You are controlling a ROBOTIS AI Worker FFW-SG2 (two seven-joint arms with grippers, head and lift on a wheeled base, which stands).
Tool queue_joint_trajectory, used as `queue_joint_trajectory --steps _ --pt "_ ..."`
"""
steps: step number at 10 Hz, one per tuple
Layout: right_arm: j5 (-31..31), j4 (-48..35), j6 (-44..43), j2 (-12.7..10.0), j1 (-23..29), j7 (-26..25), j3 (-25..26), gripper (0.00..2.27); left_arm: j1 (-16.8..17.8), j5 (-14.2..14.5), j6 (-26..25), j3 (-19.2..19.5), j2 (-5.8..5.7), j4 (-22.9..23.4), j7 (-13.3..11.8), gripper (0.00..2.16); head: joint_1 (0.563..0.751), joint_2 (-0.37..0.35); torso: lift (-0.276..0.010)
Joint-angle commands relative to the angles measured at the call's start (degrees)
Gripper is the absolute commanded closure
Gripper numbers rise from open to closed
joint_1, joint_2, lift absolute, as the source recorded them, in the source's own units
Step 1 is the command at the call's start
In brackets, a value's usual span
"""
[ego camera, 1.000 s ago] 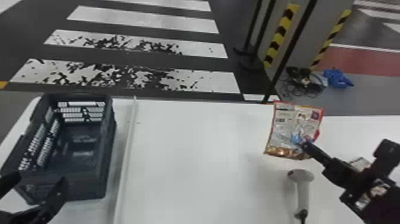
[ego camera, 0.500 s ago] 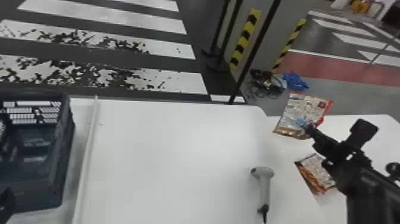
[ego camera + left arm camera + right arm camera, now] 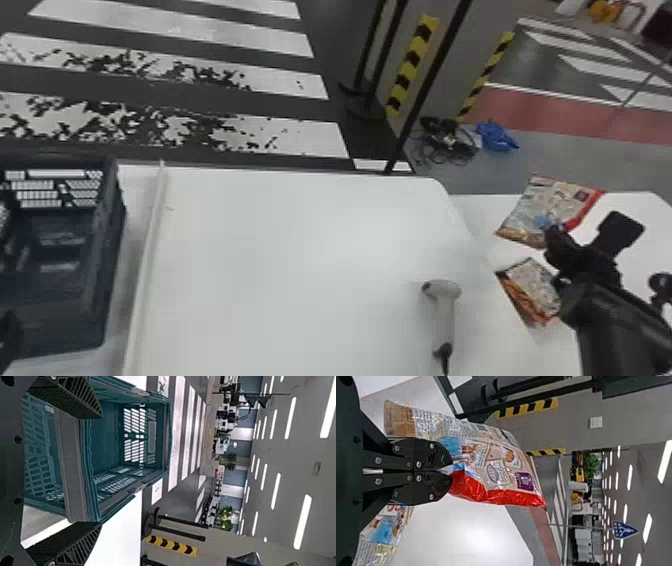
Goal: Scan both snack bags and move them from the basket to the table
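Right jaws pinch one bag [image 3: 552, 200], second bag [image 3: 535, 285] and scanner [image 3: 444, 305] nearby; left jaws spread by basket [image 3: 65, 320].

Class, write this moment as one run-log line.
right gripper: shut on snack bag | second bag: lying right of scanner | scanner: on white table | left gripper: open, at basket
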State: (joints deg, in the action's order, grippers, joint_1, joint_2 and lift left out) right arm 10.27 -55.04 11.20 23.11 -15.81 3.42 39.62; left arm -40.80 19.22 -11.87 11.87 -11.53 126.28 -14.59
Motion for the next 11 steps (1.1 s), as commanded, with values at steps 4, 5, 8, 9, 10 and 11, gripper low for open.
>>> queue_joint_trajectory --steps 4,5,8,9,10,11 --pt "2.5 7.8 0.0 0.7 -1.9 -8.1 0.6 2.09 0.1 0.5 0.8 -0.1 -0.24 0.3 -0.1 0.03 0.695 -0.35 -0.098" --pt "2.5 8.3 0.4 0.8 -1.9 -8.1 0.6 1.78 0.1 0.5 0.8 -0.3 -0.24 0.5 -0.1 0.03 0.695 -0.35 -0.098" --pt "2.5 7.7 2.8 1.1 -1.1 -7.9 0.3 0.0 0.1 0.5 0.8 -0.7 -0.24 1.0 0.0 0.03 0.695 -0.35 -0.098" --pt "2.6 4.9 1.6 0.4 0.9 -8.0 -0.8 0.05 0.1 0.5 0.8 -1.0 -0.16 1.2 0.1 0.03 0.695 -0.35 -0.098" --pt "3.6 -2.2 1.9 -1.8 4.8 -7.7 -1.1 0.05 0.1 0.4 0.8 -1.1 -0.07 1.6 0.4 0.03 0.695 -0.35 -0.098" --pt "5.3 -10.4 2.5 -4.8 9.7 -7.3 -2.0 0.05 0.1 0.4 0.7 -1.2 -0.16 2.0 0.5 0.03 0.695 -0.35 -0.098"
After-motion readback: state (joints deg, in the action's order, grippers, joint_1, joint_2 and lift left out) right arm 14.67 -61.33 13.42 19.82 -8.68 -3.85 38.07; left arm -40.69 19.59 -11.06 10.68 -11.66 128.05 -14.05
